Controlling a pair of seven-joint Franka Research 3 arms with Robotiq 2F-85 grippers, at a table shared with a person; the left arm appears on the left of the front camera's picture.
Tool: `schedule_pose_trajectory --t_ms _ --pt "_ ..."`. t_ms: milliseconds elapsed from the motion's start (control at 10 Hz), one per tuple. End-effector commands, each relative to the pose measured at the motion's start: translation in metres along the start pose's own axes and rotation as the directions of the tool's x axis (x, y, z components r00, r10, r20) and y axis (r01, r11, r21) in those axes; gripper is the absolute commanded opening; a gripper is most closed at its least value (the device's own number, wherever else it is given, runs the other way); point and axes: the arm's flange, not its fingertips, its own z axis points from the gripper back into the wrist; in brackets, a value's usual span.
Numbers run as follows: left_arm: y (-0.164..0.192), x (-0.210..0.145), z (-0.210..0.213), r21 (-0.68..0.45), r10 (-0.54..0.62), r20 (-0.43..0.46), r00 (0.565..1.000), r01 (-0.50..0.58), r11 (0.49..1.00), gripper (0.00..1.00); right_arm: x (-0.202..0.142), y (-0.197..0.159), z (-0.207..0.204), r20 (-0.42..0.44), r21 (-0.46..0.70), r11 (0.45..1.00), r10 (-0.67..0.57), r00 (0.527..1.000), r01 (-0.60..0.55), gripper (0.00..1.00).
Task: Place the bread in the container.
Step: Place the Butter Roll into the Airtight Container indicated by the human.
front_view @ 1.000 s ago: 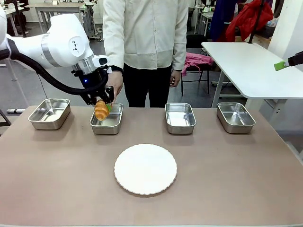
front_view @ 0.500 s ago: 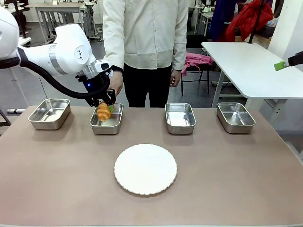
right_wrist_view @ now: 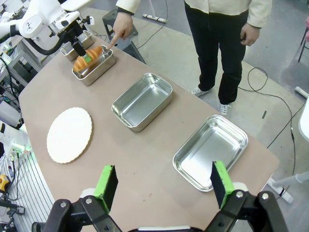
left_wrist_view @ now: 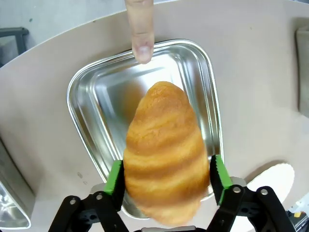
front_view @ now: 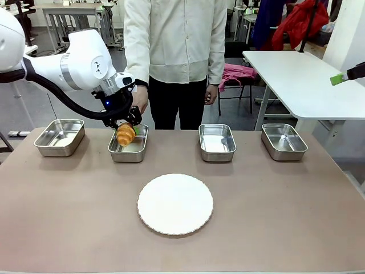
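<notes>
Golden-brown and glossy, the bread (left_wrist_view: 164, 150) sits between the green pads (left_wrist_view: 114, 178) of your left gripper (left_wrist_view: 166, 181) in the left wrist view, blunt end toward the camera and tapered end pointing down at the container (left_wrist_view: 84, 94). The pads flank the crust so closely that you cannot tell from here whether they press it or have just let go; nothing else supports the croissant, which hangs above the steel floor of the pan.

That same view gives you what the front camera hides — a person's fingertip (left_wrist_view: 142, 31) reaching over the pan's far rim, pointing into it. From the front, the left gripper (front_view: 126, 127) and bread (front_view: 125, 135) cover part of that pan (front_view: 130, 154), second from the left in a row of four, and the person's hand (front_view: 138, 100) is half hidden behind the wrist. The left arm (front_view: 63, 63) sweeps in from the left edge, elbow high, wrist bent steeply downward.

The right wrist view shows the scene from afar: the bread (right_wrist_view: 91, 53) tilted over its pan, the round white plate (right_wrist_view: 70, 134) well apart on the brown table (right_wrist_view: 159, 159). Your right gripper (right_wrist_view: 164, 186) hangs high above the table's near corner — its jaws spread wide with nothing between them.
</notes>
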Motion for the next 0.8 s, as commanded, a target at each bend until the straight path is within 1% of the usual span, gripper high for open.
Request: schedule_pose_trajectory --t_ms 0,100,200,700 --pt "0.0016 -0.0006 0.0091 -0.023 -0.015 -0.005 1.0 0.015 1.0 1.0 0.0015 0.0012 0.0011 0.004 0.004 1.0 0.012 1.0 -0.012 1.0" --pt "0.0 -0.004 0.0101 -0.04 0.012 -0.009 1.0 -0.012 0.999 0.96 0.0015 0.0012 0.0011 0.004 0.004 1.0 0.012 1.0 -0.012 1.0" --pt "-0.0005 0.0001 0.0017 -0.002 0.0 0.0 1.0 0.0 1.0 0.96 0.0015 0.0012 0.0011 0.004 0.004 1.0 0.012 1.0 -0.012 1.0" --pt "-0.0005 0.0001 0.0017 -0.002 0.0 0.0 1.0 0.0 1.0 0.96 0.0015 0.0012 0.0011 0.004 0.004 1.0 0.012 1.0 -0.012 1.0"
